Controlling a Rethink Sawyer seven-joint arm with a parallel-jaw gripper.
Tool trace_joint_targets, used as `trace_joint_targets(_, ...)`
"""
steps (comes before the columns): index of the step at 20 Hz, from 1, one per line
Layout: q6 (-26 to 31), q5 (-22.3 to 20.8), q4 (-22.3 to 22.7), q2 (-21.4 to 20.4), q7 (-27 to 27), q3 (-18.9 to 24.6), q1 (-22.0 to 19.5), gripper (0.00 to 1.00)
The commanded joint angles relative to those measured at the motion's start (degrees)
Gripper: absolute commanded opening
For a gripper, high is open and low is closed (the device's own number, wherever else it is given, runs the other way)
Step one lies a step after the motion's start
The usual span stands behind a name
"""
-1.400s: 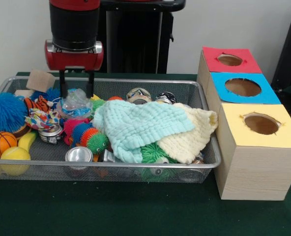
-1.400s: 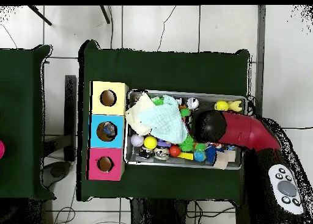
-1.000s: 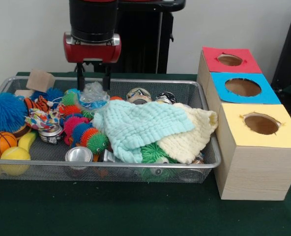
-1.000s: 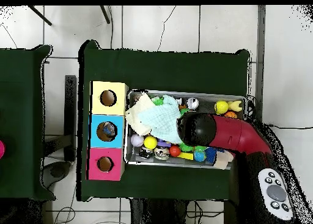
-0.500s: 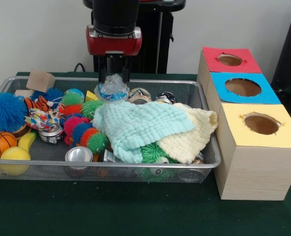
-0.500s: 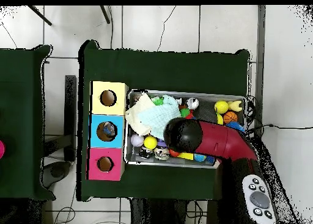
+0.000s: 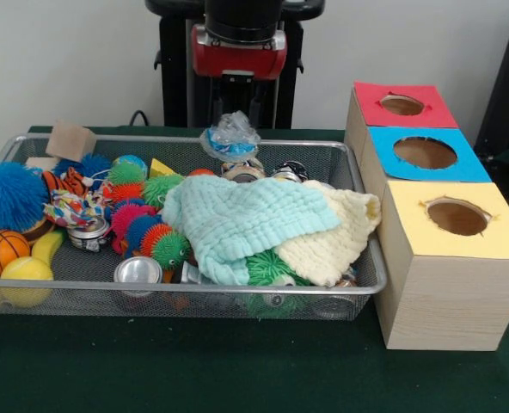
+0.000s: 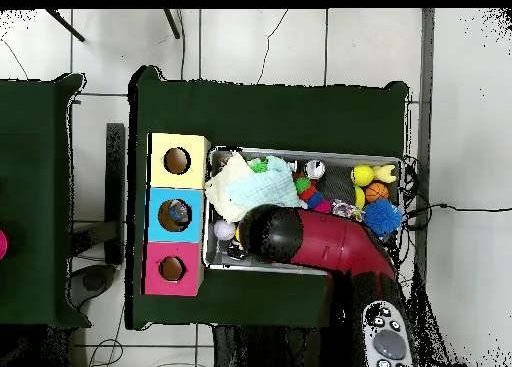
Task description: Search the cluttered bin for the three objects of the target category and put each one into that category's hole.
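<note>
Front view: crumpled plastic bottle (image 7: 231, 136) in tool (image 7: 237, 110)

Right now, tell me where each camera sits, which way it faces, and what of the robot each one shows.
Front view: across the table, facing the pedestal; the claw hangs from above, shut on a crumpled bottle over the bin.
Overhead view: above the table, looking straight down, base at bottom; the red arm covers the bin's near side.
Both show the bin, the pale cloth and the blue hole.

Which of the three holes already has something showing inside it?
The hole in the blue-topped middle box; the red and yellow holes look empty from overhead.
</note>
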Motion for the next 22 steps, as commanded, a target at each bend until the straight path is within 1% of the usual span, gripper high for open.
trace_joint_targets(1,-3.69,4.62,6.71,-0.83,19.84,-1.68,4.71,0.0)
trace_joint_targets(11,-5.29,6.96,6.89,0.59,25.84,-4.1,12.51,0.0)
trace_joint_targets(22,-4.75,8.83,7.17,0.55,28.2,-4.46,15.68,0.0)
